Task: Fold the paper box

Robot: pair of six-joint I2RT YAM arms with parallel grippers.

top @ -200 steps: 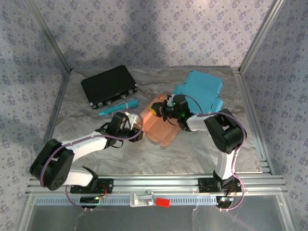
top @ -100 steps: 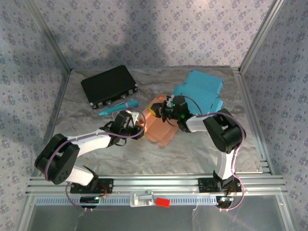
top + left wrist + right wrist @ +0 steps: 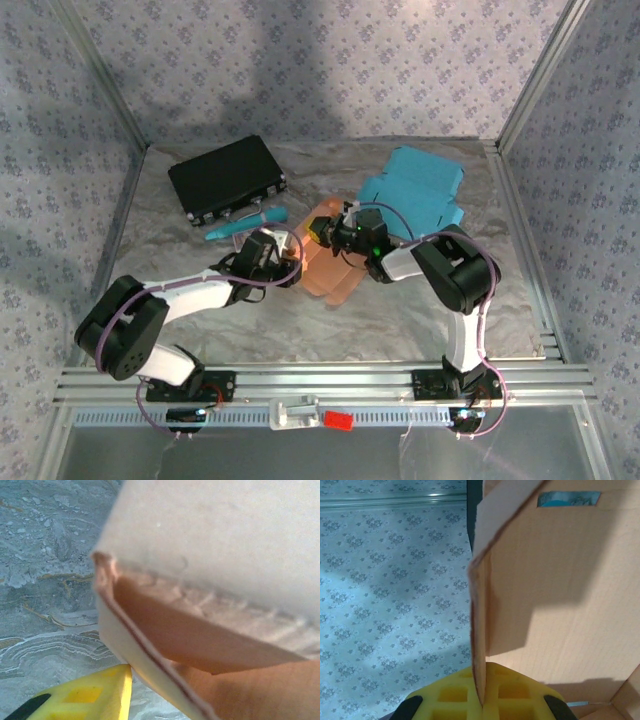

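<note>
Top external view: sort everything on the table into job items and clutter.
Job: orange paper box, right claw gripping its flap, left claw at its edge.
Lying about: black case, teal pen, blue cardboard.

Top camera looks down from behind; wrist cameras sit close; all 3 share the box (image 3: 335, 275).

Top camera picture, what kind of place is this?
Probably a robot test booth, not a home: a left arm and a right arm bolted to a metal rail, an orange paper box between them, patterned walls on a metal frame.
</note>
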